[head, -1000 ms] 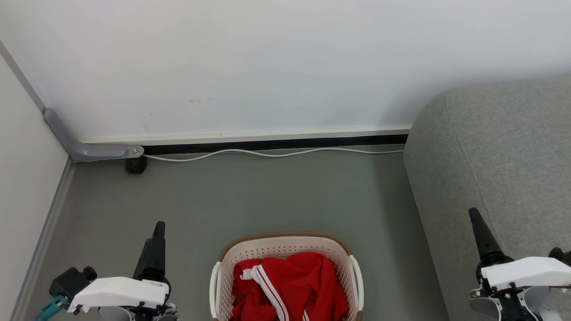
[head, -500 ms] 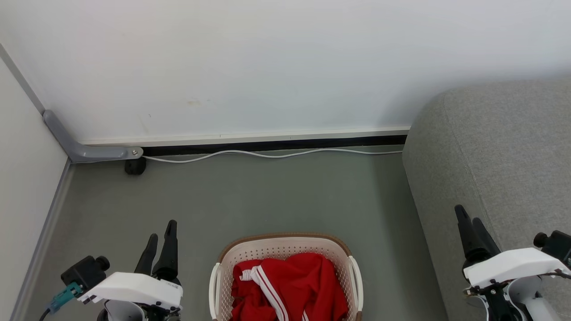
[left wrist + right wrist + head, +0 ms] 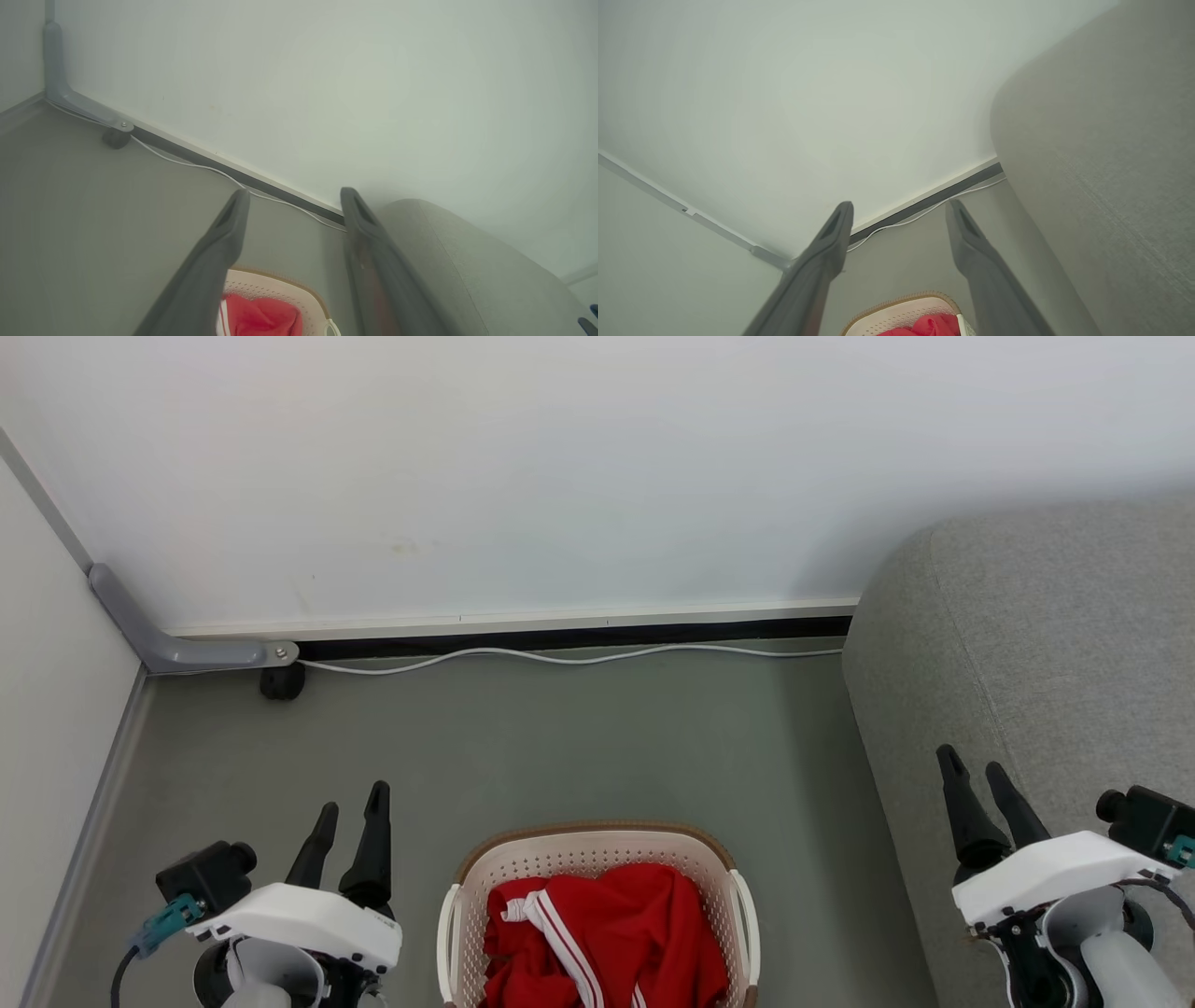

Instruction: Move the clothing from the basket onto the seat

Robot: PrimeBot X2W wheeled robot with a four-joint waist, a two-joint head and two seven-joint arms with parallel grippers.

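Note:
The red clothing [image 3: 597,938] with white stripes lies bunched inside the cream basket [image 3: 597,845] at the bottom middle of the head view. The grey seat [image 3: 1055,653] rises at the right. My left gripper [image 3: 351,815] stands open on the basket's left, above the floor, holding nothing. My right gripper [image 3: 977,777] stands open over the seat's left side, empty too. In the left wrist view the clothing [image 3: 261,317] and basket [image 3: 275,287] show between my fingers [image 3: 224,242], with the seat [image 3: 448,261] to the right. The right wrist view has the basket [image 3: 901,310], clothing [image 3: 931,326] and seat [image 3: 1101,163].
A white wall runs along the back with a dark baseboard and a white cable [image 3: 569,658] lying on the grey-green floor. A grey bracket [image 3: 177,649] with a black foot sits in the far left corner. A side wall closes the left.
Both grippers have moved up the head view and turned, so both fingers of each now show spread apart. The left one has also drifted right toward the basket. Basket and clothing are unmoved.

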